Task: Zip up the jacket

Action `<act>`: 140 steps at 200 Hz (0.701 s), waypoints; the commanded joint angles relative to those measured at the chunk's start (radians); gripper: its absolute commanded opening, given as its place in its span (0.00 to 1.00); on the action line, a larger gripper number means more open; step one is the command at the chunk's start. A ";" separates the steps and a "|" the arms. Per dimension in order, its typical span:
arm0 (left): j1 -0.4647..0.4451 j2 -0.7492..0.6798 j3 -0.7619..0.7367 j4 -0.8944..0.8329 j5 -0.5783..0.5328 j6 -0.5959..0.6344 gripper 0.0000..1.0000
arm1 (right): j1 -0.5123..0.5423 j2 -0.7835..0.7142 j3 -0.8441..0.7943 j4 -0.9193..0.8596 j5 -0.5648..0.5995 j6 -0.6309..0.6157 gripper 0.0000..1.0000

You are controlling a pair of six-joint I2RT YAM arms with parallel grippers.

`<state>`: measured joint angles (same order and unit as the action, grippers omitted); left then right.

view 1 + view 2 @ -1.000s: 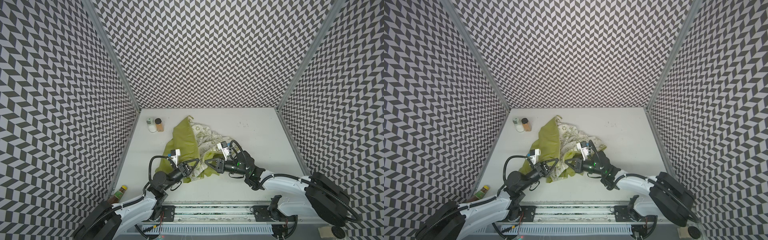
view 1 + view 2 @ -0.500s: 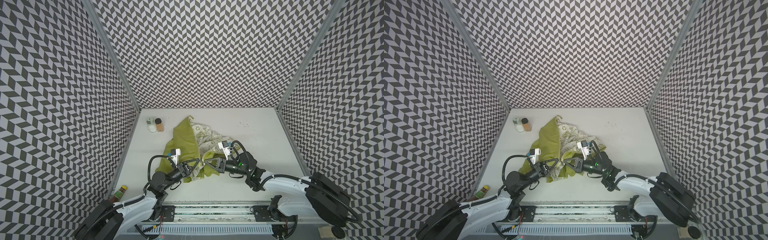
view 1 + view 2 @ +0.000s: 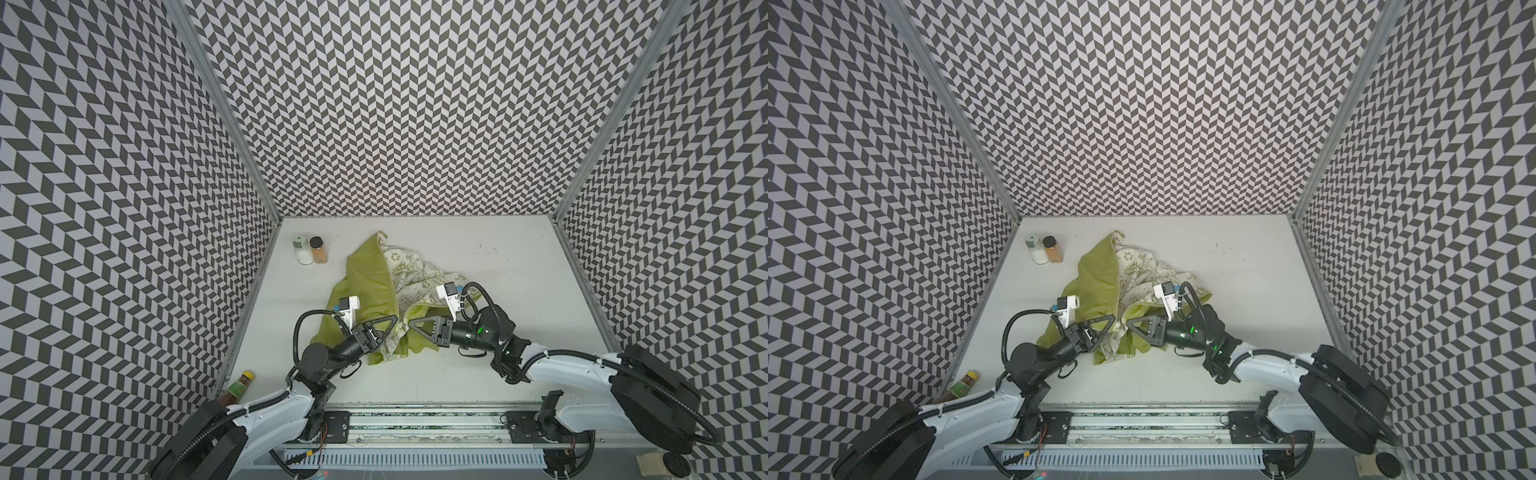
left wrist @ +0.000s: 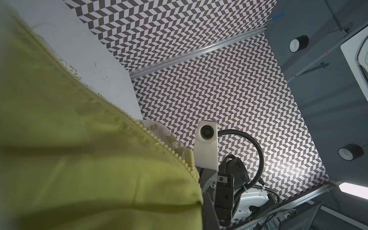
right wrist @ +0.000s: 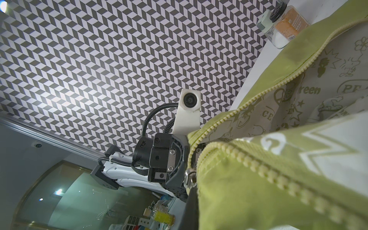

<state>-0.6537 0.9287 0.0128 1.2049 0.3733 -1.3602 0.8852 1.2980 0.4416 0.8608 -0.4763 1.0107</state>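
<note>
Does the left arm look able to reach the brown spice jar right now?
Probably not yet: the left gripper is shut on the jacket's zipper edge, so going for the spice jar would drag the fabric along. It must let go first.

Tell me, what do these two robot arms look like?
The left arm and right arm have white shells, black joints and ribbed black cables. The left tool and right tool are black open triangles, with a small white camera bracket above each. A green light glows on the right arm.
</note>
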 commanded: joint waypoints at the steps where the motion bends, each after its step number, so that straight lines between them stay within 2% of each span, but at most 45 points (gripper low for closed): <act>1: 0.003 0.005 -0.006 0.071 0.027 -0.016 0.00 | 0.009 -0.008 -0.006 0.084 -0.009 0.014 0.00; 140: 0.005 0.052 0.002 0.108 0.032 -0.022 0.00 | 0.015 0.015 0.013 0.097 -0.020 0.011 0.00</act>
<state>-0.6537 0.9771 0.0128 1.2568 0.3882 -1.3643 0.8940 1.3022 0.4416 0.8692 -0.4870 1.0145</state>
